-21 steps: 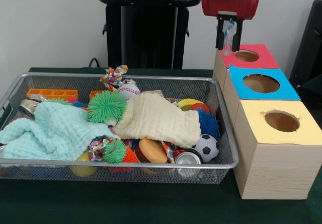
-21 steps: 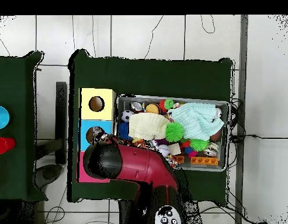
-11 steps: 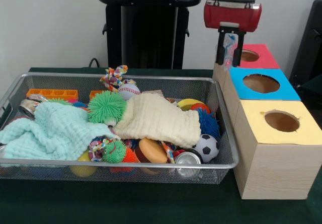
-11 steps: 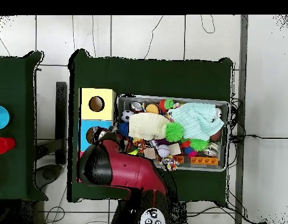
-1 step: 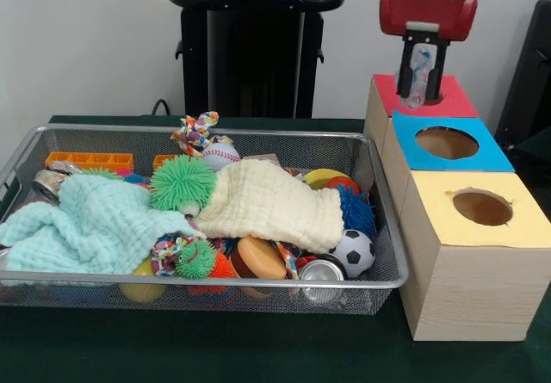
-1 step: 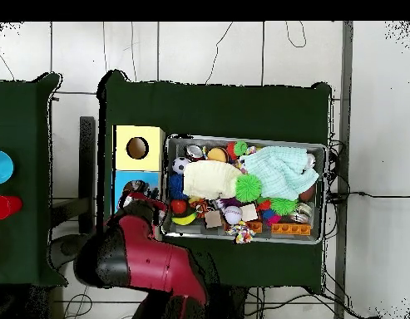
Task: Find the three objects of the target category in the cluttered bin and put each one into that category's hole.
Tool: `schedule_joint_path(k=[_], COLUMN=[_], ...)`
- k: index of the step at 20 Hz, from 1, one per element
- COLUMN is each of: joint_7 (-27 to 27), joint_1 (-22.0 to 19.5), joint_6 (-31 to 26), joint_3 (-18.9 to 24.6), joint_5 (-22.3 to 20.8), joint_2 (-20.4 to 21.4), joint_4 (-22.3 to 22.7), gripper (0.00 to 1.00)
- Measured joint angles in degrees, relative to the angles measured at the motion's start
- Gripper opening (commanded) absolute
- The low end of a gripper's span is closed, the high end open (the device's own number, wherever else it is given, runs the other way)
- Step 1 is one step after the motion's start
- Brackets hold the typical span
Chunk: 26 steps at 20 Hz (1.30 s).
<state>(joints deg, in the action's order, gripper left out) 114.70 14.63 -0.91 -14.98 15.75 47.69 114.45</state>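
My gripper (image 5: 421, 89) hangs over the blue-topped box, and in the front view hides most of the red-topped box's hole. It is shut on a crumpled clear plastic item (image 5: 420, 66) that dangles between the fingers. The blue-topped box (image 5: 484, 153) and the yellow-topped box (image 5: 519, 221) stand in a row nearer the camera, each with an uncovered round hole. In the overhead view the red arm (image 6: 137, 257) covers the red box and hides part of the gripper.
The wire bin (image 5: 383, 273) holds a mint cloth (image 5: 86, 224), a cream cloth (image 5: 271, 202), a green spiky ball (image 5: 182, 183), a soccer ball (image 5: 353, 252), a can (image 5: 321, 271), a baseball (image 5: 220, 155) and other toys.
The gripper has moved right over the blue box, with the clear plastic item still in it. The bin's contents have not moved.
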Motion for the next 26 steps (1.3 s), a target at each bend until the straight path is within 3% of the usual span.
schedule_joint_path(k=[9,17,21,26], joint_7=[2.96,2.99,2.99,2.99], joint_1=[7.78,9.25,11.19,16.44], joint_6=[6.07,13.64,16.18,16.50], joint_3=[-6.31,-11.23,-14.50,-20.71], joint_5=[4.60,6.06,8.76,14.03], joint_2=[-2.53,-4.77,-6.15,-8.49], joint_4=[2.13,2.18,2.18,2.17], gripper=[0.00,0.00,0.00,0.00])
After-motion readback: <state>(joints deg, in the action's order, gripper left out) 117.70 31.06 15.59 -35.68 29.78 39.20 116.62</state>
